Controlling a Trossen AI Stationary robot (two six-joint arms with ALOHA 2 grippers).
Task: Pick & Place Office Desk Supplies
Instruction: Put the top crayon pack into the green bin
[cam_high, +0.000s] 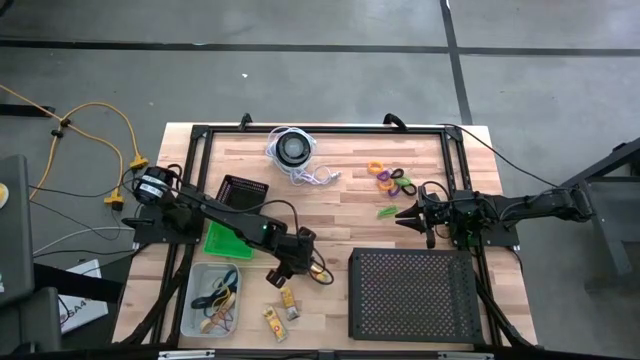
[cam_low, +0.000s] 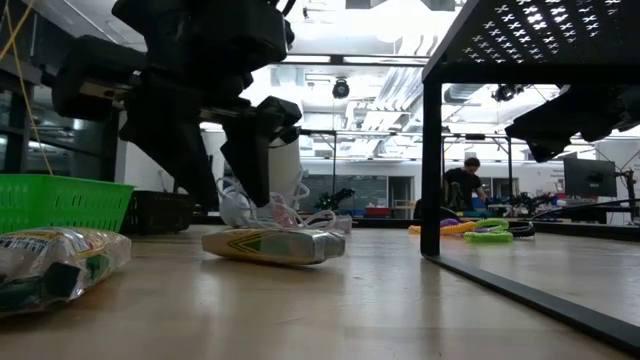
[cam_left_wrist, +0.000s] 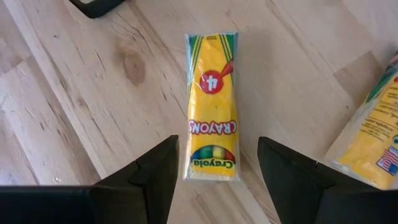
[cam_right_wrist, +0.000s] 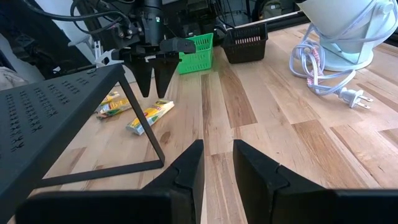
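Approach step, by the look of it: left gripper (cam_left_wrist: 217, 171) spread wide and poised over the crayon packet (cam_left_wrist: 212, 106), fingers (cam_left_wrist: 158, 174) flanking its near end, packet flat on the table (cam_high: 340, 215) beside a second packet (cam_high: 275, 318) and near the clear bin (cam_high: 213, 300). Calls next for a straight drop, then a close across the packet's narrow width before lifting, likely toward a bin. Right gripper (cam_right_wrist: 217, 162) waiting empty near the coloured rings (cam_high: 392, 178), jaws only slightly apart.
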